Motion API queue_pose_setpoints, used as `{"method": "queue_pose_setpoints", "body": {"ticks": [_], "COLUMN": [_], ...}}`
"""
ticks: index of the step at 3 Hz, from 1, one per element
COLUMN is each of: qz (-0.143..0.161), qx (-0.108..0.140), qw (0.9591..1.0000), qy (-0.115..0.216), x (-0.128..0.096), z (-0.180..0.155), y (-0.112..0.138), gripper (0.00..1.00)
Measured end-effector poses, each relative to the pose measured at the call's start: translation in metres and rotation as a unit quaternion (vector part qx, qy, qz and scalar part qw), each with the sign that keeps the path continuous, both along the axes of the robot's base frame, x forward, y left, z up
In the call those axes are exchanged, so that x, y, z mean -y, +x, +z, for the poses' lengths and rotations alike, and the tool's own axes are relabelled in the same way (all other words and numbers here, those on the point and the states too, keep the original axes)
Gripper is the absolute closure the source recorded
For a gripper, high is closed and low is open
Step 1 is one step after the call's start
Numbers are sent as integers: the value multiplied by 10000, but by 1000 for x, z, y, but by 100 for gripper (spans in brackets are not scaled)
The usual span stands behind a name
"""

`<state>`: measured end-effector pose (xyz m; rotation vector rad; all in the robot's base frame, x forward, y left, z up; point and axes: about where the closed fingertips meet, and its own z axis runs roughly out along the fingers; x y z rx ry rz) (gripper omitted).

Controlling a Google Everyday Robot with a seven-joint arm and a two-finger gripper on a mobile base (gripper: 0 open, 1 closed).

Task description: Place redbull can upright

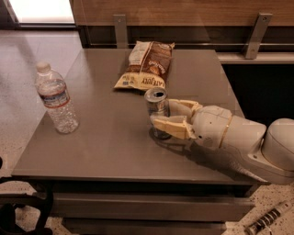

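Grey tabletop (105,151), matte and flat, lit from a bright opening (41,9) at upper left; the work sits right of centre

Upright on it: redbull can (155,102), pull-tab top facing up, just in front of the snack bag (147,64); base looks to be at the surface, though I cannot tell whether it bears weight there

From the right, low over the tabletop: end effector (161,115), fingers (167,126) closed around the can's lower half, one in front and one behind

Risks, as judged:
- slim can, narrow base; if the fingers part unevenly, the one leaving last could drag the can sideways and tip it
- if the base hangs a shade above the surface at release, the can drops and may rock over
- a finger brushing the can on withdrawal could knock it over, to roll toward the snack bag or the near edge
- front finger sits close to the tabletop; a scrape there could jolt the grip

Water bottle (55,98) stands well apart at the left, out of harm's way

Surroundings: wood-panelled wall (183,11) behind, with two metal brackets (120,30); pale speckled floor (27,55) to the left and front; a small metallic object (268,220) on the floor at lower right, kind unclear
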<state>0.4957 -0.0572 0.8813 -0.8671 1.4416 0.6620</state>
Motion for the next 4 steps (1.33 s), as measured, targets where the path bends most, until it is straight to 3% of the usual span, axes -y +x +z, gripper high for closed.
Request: {"method": "queue_pose_setpoints", "body": {"ticks": [2,3,4], "qz": [-256,-254,-236], "qx": [-187,-187,-182], "qw": [9995,9995,9995], "qy": [-61,-62,-66], "x": [11,11,9], "z": [-14,-14,-13], "y": [-8,-8,-8], "gripper": [100,85,63]}}
